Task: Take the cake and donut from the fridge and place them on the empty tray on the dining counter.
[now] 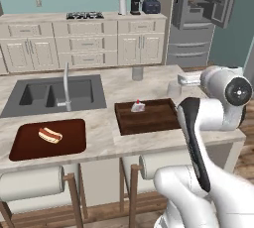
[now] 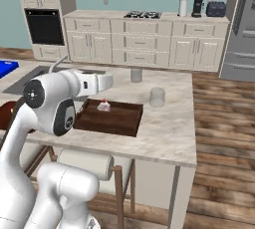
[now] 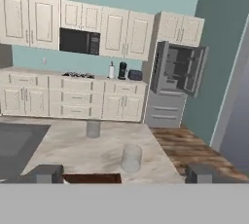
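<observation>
So cake [image 1: 137, 106] sits on tray [image 1: 149, 116] | I see no donut there, fetch pending | fridge [image 3: 176, 84] door open | gripper [image 3: 124, 173] spread wide, empty

White arm [image 1: 208, 123], dk joints.

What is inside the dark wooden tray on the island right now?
Only the cake sits in the tray, near its far rim. The tray's right end is hidden behind the arm.

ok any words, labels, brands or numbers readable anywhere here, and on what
None can be read.
Microwave: dark front, no legible marking.
Coffee maker and toaster: no brand visible.
Fridge: no readable text.
Wall oven: plain dark door, no digits.
</observation>
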Available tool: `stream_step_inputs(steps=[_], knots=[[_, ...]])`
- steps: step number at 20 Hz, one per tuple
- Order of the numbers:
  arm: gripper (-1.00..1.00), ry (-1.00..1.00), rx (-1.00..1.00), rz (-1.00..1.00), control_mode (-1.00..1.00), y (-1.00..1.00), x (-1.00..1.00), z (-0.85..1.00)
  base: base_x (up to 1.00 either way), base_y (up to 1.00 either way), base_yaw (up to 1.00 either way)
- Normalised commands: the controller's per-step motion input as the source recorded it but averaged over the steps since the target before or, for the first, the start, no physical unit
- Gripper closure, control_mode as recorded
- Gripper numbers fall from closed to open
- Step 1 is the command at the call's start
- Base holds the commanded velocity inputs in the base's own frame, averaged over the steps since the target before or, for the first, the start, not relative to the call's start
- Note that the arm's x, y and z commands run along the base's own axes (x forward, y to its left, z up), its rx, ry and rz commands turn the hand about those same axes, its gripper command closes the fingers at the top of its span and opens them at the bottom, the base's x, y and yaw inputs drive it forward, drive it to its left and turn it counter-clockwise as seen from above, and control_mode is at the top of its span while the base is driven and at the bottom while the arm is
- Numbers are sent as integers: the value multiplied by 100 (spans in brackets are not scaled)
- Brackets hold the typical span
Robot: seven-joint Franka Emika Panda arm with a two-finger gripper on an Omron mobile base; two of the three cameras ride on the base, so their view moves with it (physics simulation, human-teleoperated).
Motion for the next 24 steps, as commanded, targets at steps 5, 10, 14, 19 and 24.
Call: stream_step_inputs(steps=[5,10,14,19,24], knots=[[-100,-21,0,-6,-100,-3,-89,39,0,0,0],[-100,-3,0,2,-100,-22,-76,1,0,0,0],[-100,10,0,7,-100,-7,-46,0,0,0,0],[-100,31,-4,9,-100,13,-3,-15,0,0,0],[-100,32,-3,15,-100,11,3,-27,0,0,0]])
